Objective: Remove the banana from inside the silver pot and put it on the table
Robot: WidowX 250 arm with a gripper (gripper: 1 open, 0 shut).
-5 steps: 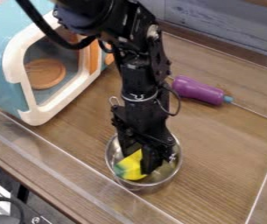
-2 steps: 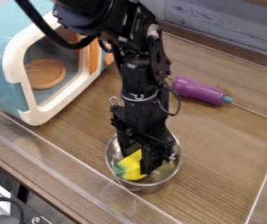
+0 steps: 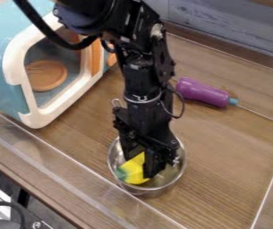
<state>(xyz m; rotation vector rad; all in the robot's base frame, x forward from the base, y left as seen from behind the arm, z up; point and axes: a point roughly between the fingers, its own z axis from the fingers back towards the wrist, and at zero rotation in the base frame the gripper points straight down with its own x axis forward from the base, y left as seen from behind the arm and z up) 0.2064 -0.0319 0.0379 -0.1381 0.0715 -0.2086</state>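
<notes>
The gripper [image 3: 149, 168] pointed straight down into the silver pot [image 3: 171, 180], its fingers closed on the banana [image 3: 132, 169], or so it looked; the dark fingers hid much of the contact, so how firm the hold was could not be told. The banana was inside the pot, toward the side nearer the clear raised rim, its yellow body partly covered by the gripper and a green part showing low down. The pot stood on the brown wood-grain counter [image 3: 228, 143], between the teal toy microwave [image 3: 19, 67] and the open wood on the other side, with the purple eggplant [image 3: 203, 92] lying farther back, well apart from it.

Little had changed over the last second. The arm had hardly shifted, the pot sat in the same spot, and the banana had at most settled slightly against the fingers, which were already closed in the earlier frames. For the task, that meant the grasping step seemed done or nearly so, while the lift had not begun. The next move likely called for a straight rise until the banana cleared the pot's wall, then a shift sideways to bare counter. A loose hold could let it slip back, or a finger could catch the wall and drag the pot.

No brand, label or writing could be read.
</notes>
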